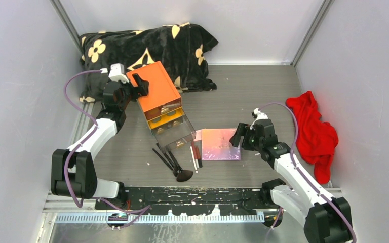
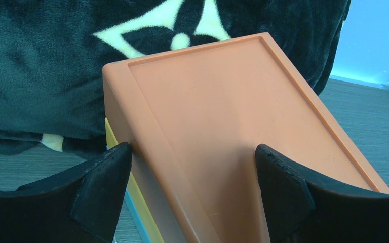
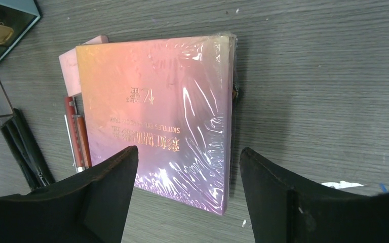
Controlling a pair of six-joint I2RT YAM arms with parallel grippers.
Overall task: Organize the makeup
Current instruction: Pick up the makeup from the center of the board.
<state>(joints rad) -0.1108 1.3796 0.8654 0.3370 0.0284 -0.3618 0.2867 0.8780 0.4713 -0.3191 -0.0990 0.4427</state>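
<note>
Clearly, the two arms share the work. The left gripper (image 2: 192,152) stands at the back end of the orange box (image 2: 223,116) with its jaws apart, one pad beside the side wall and the other over the lid. I think it is there to steady the box, but I cannot tell if the pads really press on it. The lowest clear drawer (image 1: 174,132) is pulled out toward the front, I suppose so that the makeup can go inside.

The makeup lies on the table (image 1: 263,101), just in front of this drawer. The shiny pink palette (image 3: 157,111) lies flat, wrapped in film. The right gripper (image 3: 188,157) hangs low over its right edge, jaws apart, one finger above the cover and the other past the edge, holding nothing. To me this looks like preparation for a pinch on the edge, because so flat a thing gives no other hold. The red pencils (image 3: 78,134) lie against the palette's left side, and the black brushes (image 1: 168,159) lie beside them, the fluffy brush (image 1: 185,175) nearest to the arms. All these pieces lie outside the box.
</note>
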